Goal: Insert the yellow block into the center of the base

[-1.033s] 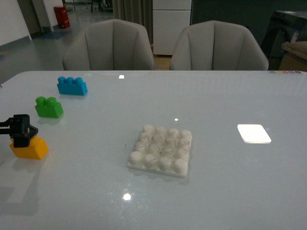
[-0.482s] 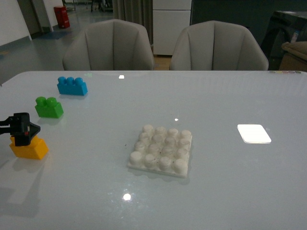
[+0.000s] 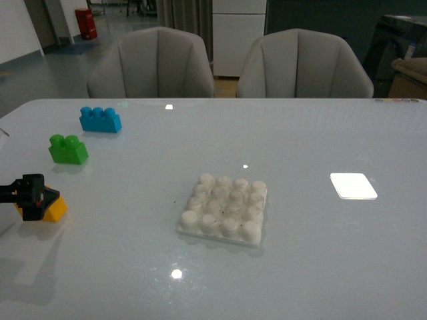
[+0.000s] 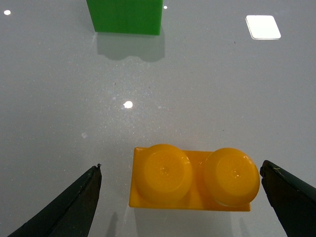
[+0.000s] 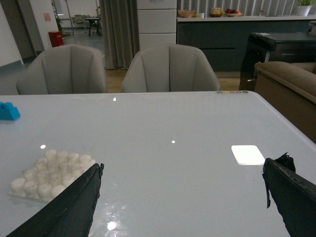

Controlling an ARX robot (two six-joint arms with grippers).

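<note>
Now your left gripper point(image 4: 180, 168) hangs wide open and empty, straddling the yellow block point(image 4: 192, 183), whose long axis runs finger to finger. The block lies at nine o'clock from the base point(image 3: 223, 209).

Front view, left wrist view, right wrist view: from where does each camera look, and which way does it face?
Front view: from the robot's body, across the table toward two grey chairs; the left gripper shows at the small yellow-orange plastic brick.
Left wrist view: down onto that brick, between both open fingers.
Right wrist view: low above the table, toward the chairs, right gripper open.
Front and right wrist views share the flat square white studded plate.
</note>
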